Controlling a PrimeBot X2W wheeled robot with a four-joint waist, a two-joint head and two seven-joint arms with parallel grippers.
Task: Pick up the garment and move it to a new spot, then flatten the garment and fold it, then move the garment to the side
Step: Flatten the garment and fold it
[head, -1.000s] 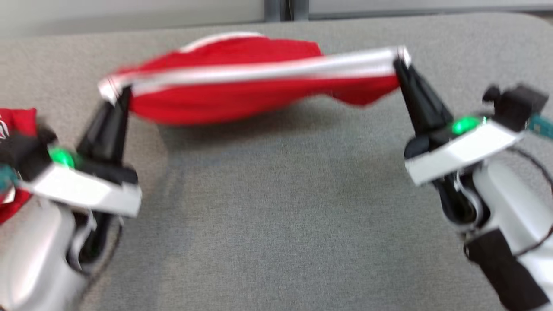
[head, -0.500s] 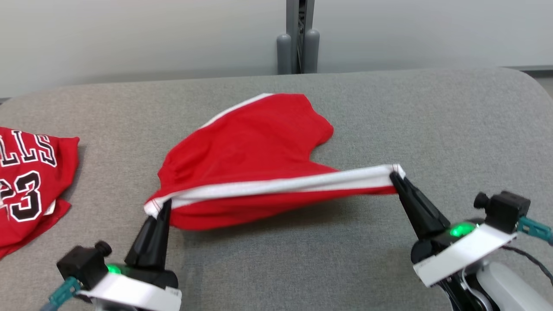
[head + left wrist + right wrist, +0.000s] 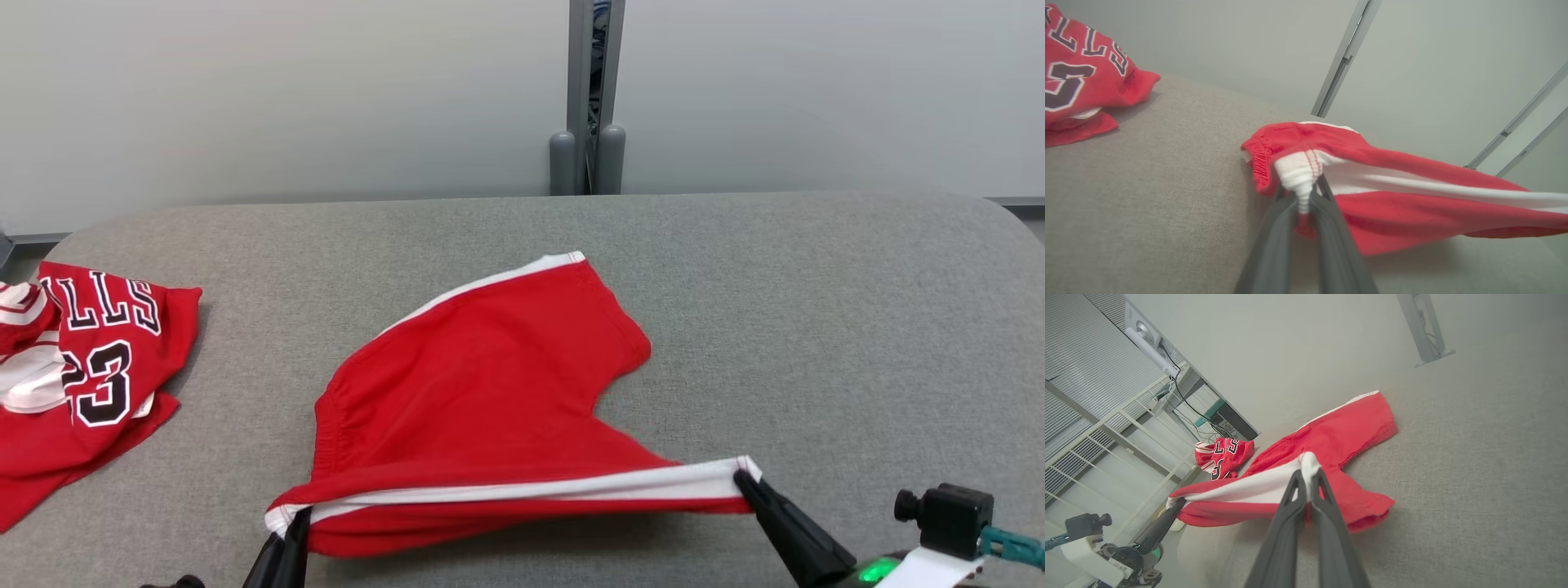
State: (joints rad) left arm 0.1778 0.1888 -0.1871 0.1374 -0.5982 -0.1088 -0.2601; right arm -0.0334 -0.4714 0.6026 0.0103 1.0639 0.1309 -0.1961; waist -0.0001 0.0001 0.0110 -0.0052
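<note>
Lower centre: I hold the red shorts (image 3: 482, 384), left gripper (image 3: 298, 514) and right gripper (image 3: 741, 478) each clamped on the white stripe (image 3: 531, 492).

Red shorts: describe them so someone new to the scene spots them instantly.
On the grey padded table, look mid-surface, right of the crumpled jersey. The red shorts lie there, their white-striped near edge pinched and stretched between the left gripper and right gripper. Unlike the jersey, their visible side shows no lettering or number.
</note>
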